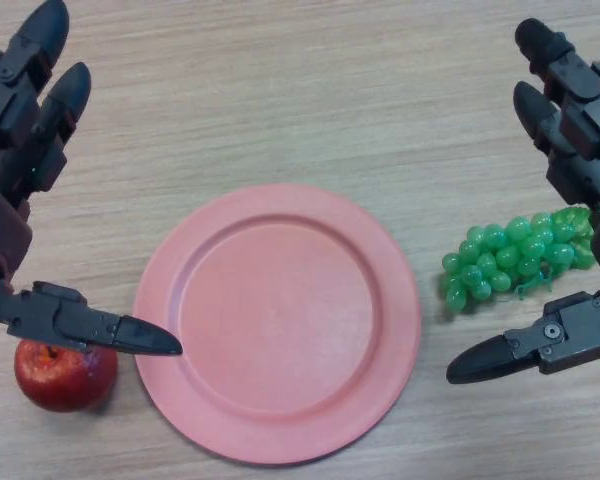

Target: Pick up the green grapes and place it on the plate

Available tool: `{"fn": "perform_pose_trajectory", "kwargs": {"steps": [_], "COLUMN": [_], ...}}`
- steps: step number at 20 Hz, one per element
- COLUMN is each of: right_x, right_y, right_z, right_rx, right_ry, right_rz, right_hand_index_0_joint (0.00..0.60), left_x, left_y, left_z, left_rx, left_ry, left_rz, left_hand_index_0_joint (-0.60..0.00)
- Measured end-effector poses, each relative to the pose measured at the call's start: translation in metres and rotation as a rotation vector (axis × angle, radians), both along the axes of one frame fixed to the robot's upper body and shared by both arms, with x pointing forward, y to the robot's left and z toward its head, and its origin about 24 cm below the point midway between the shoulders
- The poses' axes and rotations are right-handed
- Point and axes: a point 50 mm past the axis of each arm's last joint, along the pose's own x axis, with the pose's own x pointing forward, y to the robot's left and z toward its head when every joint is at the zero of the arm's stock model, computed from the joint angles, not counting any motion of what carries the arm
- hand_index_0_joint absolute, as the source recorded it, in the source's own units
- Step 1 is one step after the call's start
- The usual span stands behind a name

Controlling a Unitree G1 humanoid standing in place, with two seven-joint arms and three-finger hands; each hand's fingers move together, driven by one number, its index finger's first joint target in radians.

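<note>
A bunch of green grapes [515,256] lies on the wooden table, just right of the pink plate [277,320]. The plate sits in the middle with nothing on it. My right hand [580,130] hovers over the grapes at the right edge, fingers straight above them and thumb [525,350] stretched out below them; it is open and does not hold them. My left hand [20,120] is open at the left edge, with its thumb [90,328] pointing toward the plate's left rim.
A red apple [65,375] sits on the table at the lower left, beside the plate and partly under my left thumb.
</note>
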Motion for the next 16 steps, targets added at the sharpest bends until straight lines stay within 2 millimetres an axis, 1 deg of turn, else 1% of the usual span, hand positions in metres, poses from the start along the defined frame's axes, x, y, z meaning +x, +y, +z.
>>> {"fn": "perform_pose_trajectory", "kwargs": {"steps": [6,9,11,13,15,16], "right_x": [0.003,0.008,0.014,0.024,0.036,0.045], "right_y": [-0.004,-0.007,-0.009,-0.013,-0.017,-0.021], "right_z": [-0.002,-0.006,-0.008,-0.012,-0.019,-0.026], "right_rx": [0.000,-0.004,-0.009,-0.035,-0.124,-0.184], "right_ry": [0.014,0.026,0.037,0.012,-0.011,-0.022], "right_rz": [-0.016,-0.031,-0.033,-0.005,0.039,0.065], "right_hand_index_0_joint": [0.000,0.000,0.000,0.000,0.000,0.000], "left_x": [0.000,0.000,0.001,0.002,0.002,0.002], "left_y": [0.000,0.000,0.001,0.002,0.002,0.002], "left_z": [-0.001,-0.001,-0.002,-0.006,-0.007,-0.008], "left_rx": [0.000,-0.001,-0.002,-0.008,-0.010,-0.011], "left_ry": [0.005,0.006,0.011,0.028,0.034,0.036], "left_rz": [0.001,0.002,0.003,0.007,0.008,0.009], "left_hand_index_0_joint": [0.000,0.000,0.000,0.000,0.000,0.000]}}
